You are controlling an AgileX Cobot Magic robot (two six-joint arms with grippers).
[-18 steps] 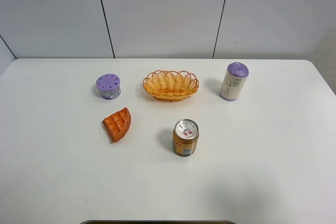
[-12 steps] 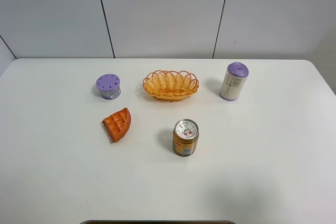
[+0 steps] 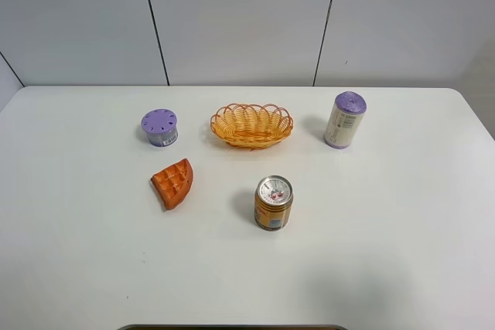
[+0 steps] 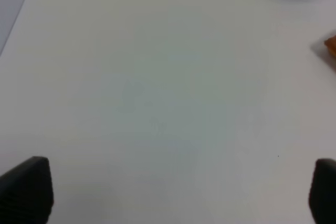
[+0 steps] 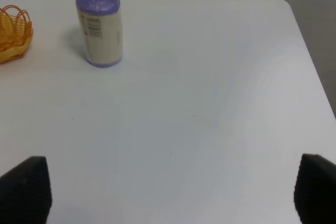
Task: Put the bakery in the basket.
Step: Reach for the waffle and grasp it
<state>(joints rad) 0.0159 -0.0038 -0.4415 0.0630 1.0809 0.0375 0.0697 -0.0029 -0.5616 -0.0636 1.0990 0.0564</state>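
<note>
The bakery (image 3: 174, 182), an orange-brown wedge waffle with square dents, lies on the white table left of centre; a sliver of it shows in the left wrist view (image 4: 332, 47). The basket (image 3: 251, 124), an oval orange-yellow woven one, stands empty behind it at the table's middle back; its edge shows in the right wrist view (image 5: 13, 34). Neither gripper shows in the exterior view. My left gripper (image 4: 173, 192) is open over bare table, far from the waffle. My right gripper (image 5: 168, 195) is open over bare table on the right side.
A gold drink can (image 3: 273, 202) stands in front of the basket. A short purple-lidded container (image 3: 159, 127) stands left of the basket. A tall cream cylinder with a purple top (image 3: 344, 120) stands right of it. The table's right edge (image 5: 310, 56) is near.
</note>
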